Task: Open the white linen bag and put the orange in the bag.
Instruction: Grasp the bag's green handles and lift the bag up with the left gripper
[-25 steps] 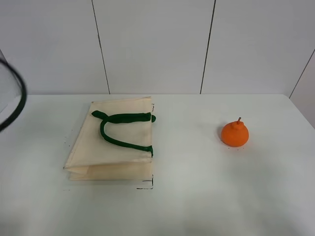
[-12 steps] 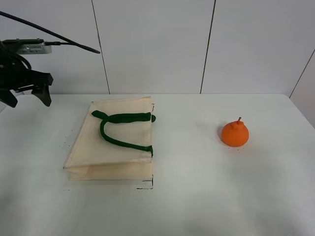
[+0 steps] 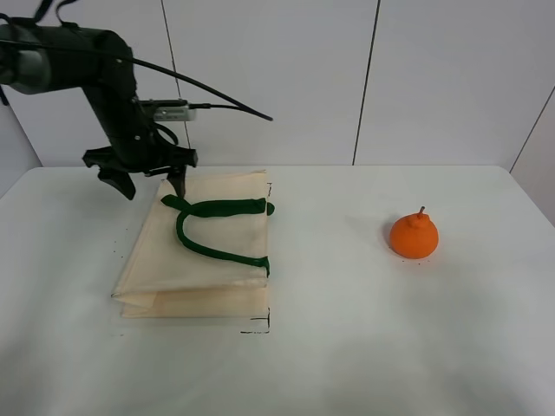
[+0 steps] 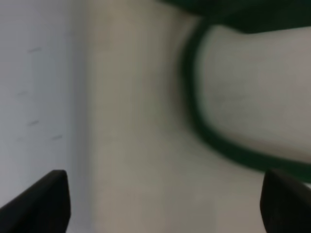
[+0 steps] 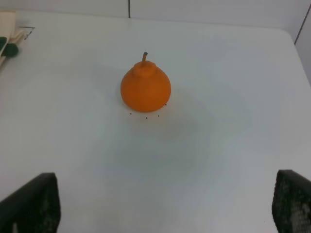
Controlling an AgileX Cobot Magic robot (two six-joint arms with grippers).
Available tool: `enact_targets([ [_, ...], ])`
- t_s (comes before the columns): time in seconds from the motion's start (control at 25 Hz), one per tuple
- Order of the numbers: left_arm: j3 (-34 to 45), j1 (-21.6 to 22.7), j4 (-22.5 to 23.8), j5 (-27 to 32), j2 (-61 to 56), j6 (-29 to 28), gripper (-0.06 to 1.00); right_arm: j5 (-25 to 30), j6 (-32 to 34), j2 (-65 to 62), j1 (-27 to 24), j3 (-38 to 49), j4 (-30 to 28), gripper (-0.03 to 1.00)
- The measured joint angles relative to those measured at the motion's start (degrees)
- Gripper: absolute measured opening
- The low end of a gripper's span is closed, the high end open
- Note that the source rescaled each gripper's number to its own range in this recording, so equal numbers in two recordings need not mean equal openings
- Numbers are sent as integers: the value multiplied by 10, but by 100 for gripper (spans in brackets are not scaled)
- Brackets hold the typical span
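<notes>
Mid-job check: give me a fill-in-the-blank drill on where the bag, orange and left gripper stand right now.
The bag lies ____ on the table, not yet opened.
In the high view the orange stands to the ____ of the bag, apart from it.
The left gripper, at the bag's far edge, has its jaws ____.
The bag's handles are dark ____.
Missing words: flat; right; open; green.

white linen bag point(image 4: 146, 145) blurred in left wrist view, right fingers point(image 5: 29, 204) cut off
</notes>
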Motion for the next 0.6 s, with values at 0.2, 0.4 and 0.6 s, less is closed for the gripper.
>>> enact_targets([
  [0.2,-38,-37,-4,-4,55,-24,98,0,0,0,0,0,0,100],
  [0.4,-38,-39,-13,-14,103,-33,98,0,0,0,0,0,0,100],
  [0.6,-38,-39,-12,-37,135,-33,98,0,0,0,0,0,0,100],
])
